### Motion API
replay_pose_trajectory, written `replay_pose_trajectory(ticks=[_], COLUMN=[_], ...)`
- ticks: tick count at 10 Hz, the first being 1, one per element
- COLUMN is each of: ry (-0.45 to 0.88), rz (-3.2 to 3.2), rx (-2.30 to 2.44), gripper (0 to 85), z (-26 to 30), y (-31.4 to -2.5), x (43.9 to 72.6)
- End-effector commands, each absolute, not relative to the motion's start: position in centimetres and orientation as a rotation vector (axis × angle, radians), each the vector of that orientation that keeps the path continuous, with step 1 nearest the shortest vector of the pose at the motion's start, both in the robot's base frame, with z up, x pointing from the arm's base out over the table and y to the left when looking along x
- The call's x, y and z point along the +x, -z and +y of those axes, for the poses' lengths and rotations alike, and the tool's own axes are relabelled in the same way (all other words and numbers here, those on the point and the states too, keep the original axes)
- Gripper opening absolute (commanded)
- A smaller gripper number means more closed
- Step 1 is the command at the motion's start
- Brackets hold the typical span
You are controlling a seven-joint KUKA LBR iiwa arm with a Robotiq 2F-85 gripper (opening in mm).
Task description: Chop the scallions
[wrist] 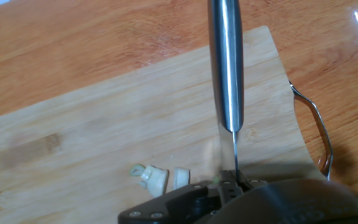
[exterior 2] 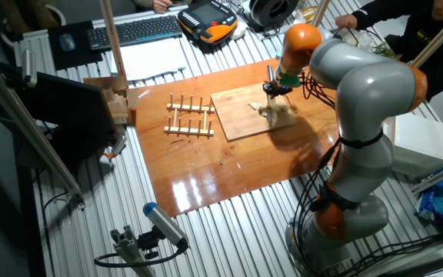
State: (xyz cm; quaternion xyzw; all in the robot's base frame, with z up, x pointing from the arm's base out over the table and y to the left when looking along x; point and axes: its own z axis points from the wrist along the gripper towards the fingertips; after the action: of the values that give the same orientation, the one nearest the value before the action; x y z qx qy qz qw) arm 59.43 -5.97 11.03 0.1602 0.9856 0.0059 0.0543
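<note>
Glossy wooden counter [exterior 2: 206, 177] carries a pale bamboo cutting board [wrist: 104, 124]; two stubby cream scallions [wrist: 160, 178] lie near its lower edge, beside a steel knife [wrist: 226, 62] clamped in the tool [exterior 2: 275, 91].

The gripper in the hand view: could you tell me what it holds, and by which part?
The gripper holds a knife by its blade, just next to the handle, over the cutting board.
</note>
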Motion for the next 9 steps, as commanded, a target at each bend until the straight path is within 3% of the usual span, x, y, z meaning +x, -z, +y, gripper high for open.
replay_pose_trajectory(ticks=[1, 9], ry=[-0.018, 0.011], rz=[2.994, 2.979], rx=[0.485, 0.499], gripper=[0.0, 0.0], z=[-6.0, -5.8], y=[-10.9, -9.4], x=[59.5, 59.2])
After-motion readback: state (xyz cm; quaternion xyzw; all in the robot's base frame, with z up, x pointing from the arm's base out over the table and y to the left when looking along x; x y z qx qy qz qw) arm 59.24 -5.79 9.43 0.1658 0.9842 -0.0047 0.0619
